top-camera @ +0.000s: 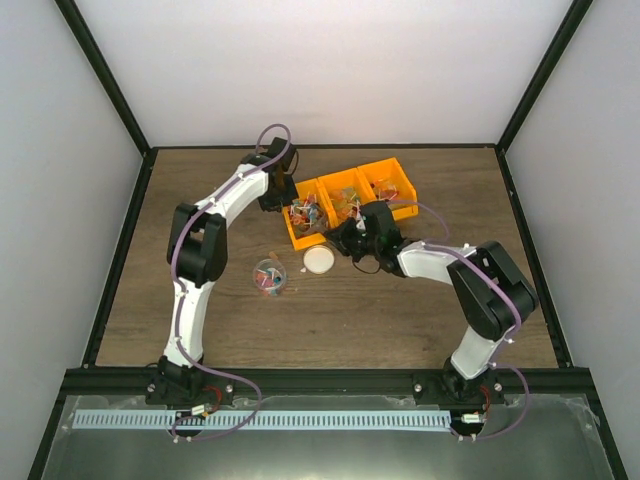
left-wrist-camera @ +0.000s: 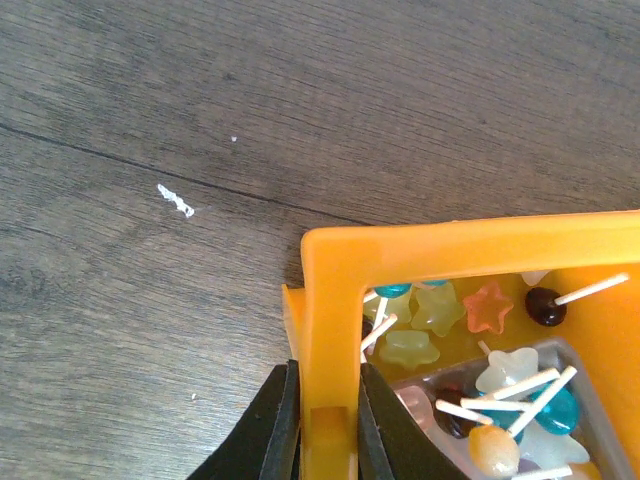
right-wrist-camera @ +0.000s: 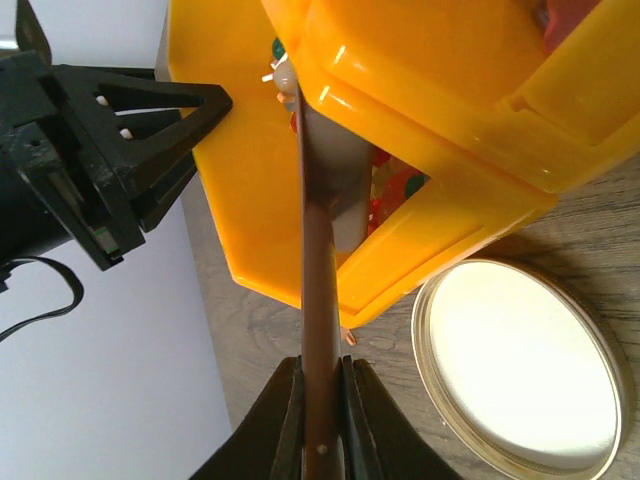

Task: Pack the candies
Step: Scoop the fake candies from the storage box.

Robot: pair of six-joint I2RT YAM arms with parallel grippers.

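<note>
The candies [top-camera: 307, 213] lie in the left of three orange bins [top-camera: 297, 238]; more fill the other two. In the left wrist view they are star-shaped sweets and lollipops [left-wrist-camera: 432, 312]. My left gripper [top-camera: 284, 203] is shut on that bin's far-left wall [left-wrist-camera: 330, 300], fingers either side [left-wrist-camera: 325, 425]. My right gripper [top-camera: 347, 241] is shut on the brown scoop's handle [right-wrist-camera: 319, 300], jaws tight on it [right-wrist-camera: 320, 425]. The scoop's grey bowl [left-wrist-camera: 585, 400] rests among the candies inside the bin [right-wrist-camera: 250, 190]. A few red candies [right-wrist-camera: 395, 190] show by the bowl.
A round cream lid [top-camera: 319, 260] lies on the wooden table just in front of the bins, close to my right gripper [right-wrist-camera: 520, 365]. A small clear jar [top-camera: 269, 277] with some candies stands left of the lid. Walls enclose the table on three sides.
</note>
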